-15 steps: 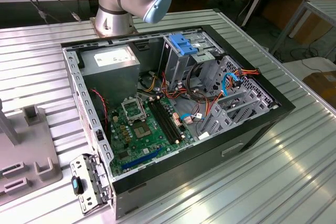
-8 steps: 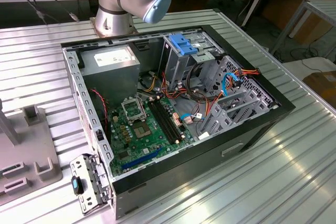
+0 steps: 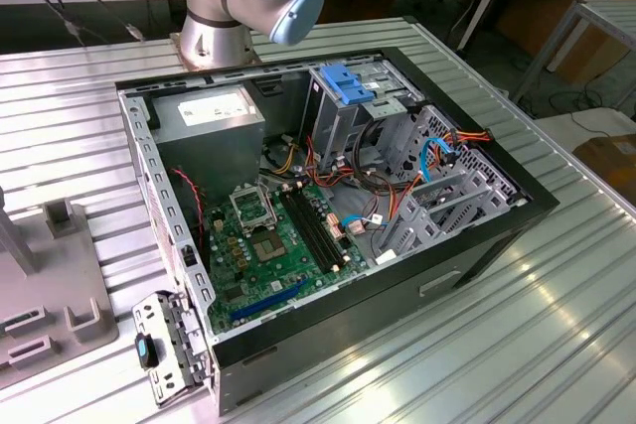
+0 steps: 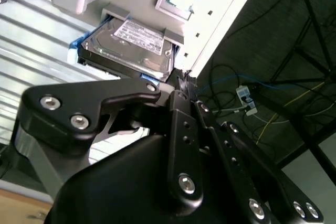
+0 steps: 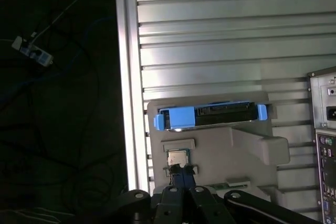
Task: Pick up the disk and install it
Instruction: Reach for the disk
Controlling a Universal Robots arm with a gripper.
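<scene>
The tool (image 5: 181, 173) has its two black fingers pressed together at the tips with nothing pinched between them, as we see in both wrist views. It hangs over a grey plastic holder (image 5: 231, 150) that rests on the ribbed metal bench (image 5: 220, 35), close to the bench's edge. In the first wrist view the disk (image 5: 210, 116) stands on edge in a slot of that holder, showing us its thin side and the light-blue bracket wrapped around its ends. In the second wrist view we see its grey metal face and white label (image 4: 137, 36). The tool's tips are apart from the disk and lie nearer a processor chip (image 5: 177, 157) seated in the same holder. In the middle of the exterior view, the open computer case (image 3: 397, 275) lies on the bench with its green motherboard (image 3: 278, 235) exposed. Toward the upper middle we see a metal drive cage with a blue latch (image 3: 348, 86), with the grey power supply (image 3: 214, 116) on the exterior view's left of it. The arm's base (image 3: 214, 32) stands just behind the case.
</scene>
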